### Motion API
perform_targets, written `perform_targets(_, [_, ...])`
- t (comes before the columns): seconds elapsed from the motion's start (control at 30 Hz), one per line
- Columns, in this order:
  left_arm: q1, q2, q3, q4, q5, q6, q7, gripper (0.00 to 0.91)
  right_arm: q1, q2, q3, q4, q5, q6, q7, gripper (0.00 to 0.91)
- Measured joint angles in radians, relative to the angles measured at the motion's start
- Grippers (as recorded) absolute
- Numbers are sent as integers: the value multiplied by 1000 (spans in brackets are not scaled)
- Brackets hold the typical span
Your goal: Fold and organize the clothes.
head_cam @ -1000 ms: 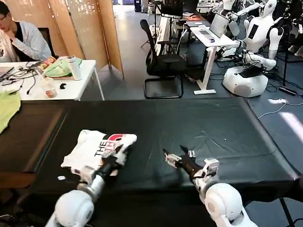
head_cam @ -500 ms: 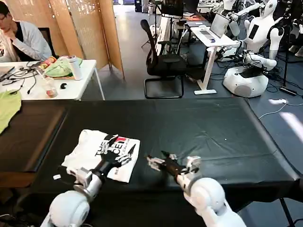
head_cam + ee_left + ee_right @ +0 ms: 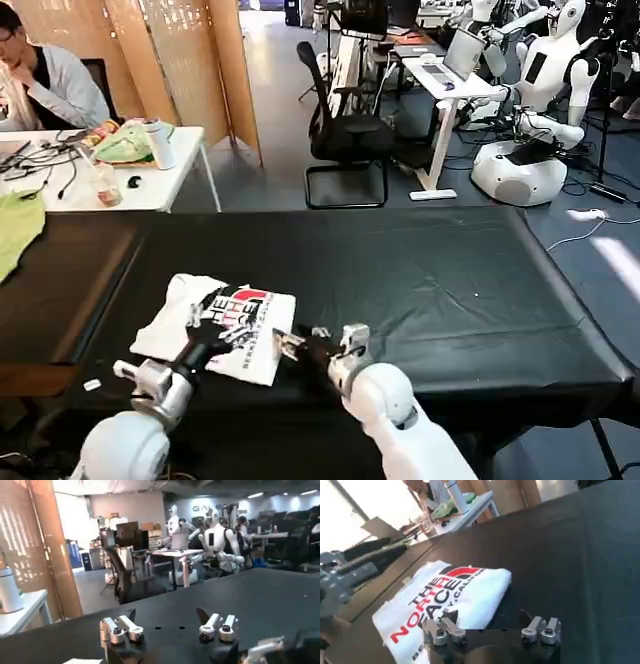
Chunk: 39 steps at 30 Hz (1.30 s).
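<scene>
A folded white T-shirt (image 3: 222, 318) is seen lower left on the black counter (image 3: 420, 280), flanked by the left gripper (image 3: 200, 335) and right gripper (image 3: 297, 346), jaws spread wide.

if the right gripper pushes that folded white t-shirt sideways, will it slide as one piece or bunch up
Likely bunches: the T-shirt is soft cloth in loose, uneven folds. Probably light, so it may drag on the black table cover. The open right gripper sits at its edge.
</scene>
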Motion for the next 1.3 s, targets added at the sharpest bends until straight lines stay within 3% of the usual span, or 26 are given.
perform_targets(0.03, [5,0,-10,-5,-1,-1,-1,878,5,3,-5,-8,-5,2,-2,0])
perform_targets(0.27, [48,-5,-71,-24,-1,-15,-4,878,31,0,1,-11,-31,-13,-10,0])
perform_targets(0.37, [64,-11,-91,-25,0,-25,-5,878,58,-28,36,-4,-50,-73,-11,0])
perform_targets(0.4, [69,-13,-98,-25,1,-28,-5,878,73,-42,51,-7,-50,-94,-10,49])
perform_targets(0.43, [74,-15,-104,-24,1,-30,-5,878,91,-60,66,-13,-48,-119,-11,117])
perform_targets(0.47, [79,-16,-110,-23,2,-32,-6,878,108,-78,74,-19,-45,-137,-16,878])
perform_targets(0.7, [105,-37,-124,-24,-2,-34,-43,878,129,-228,109,39,-45,-140,-19,878])
perform_targets(1.0, [142,-63,-96,-37,-38,-50,-85,878,-77,-367,213,297,-25,-137,95,878])
perform_targets(1.2, [186,-52,-105,-65,-83,-29,-123,878,-291,-372,286,422,-105,79,102,878])
perform_targets(1.3, [231,-42,-106,-91,-84,-71,-173,878,-410,-352,319,467,-180,189,114,878])
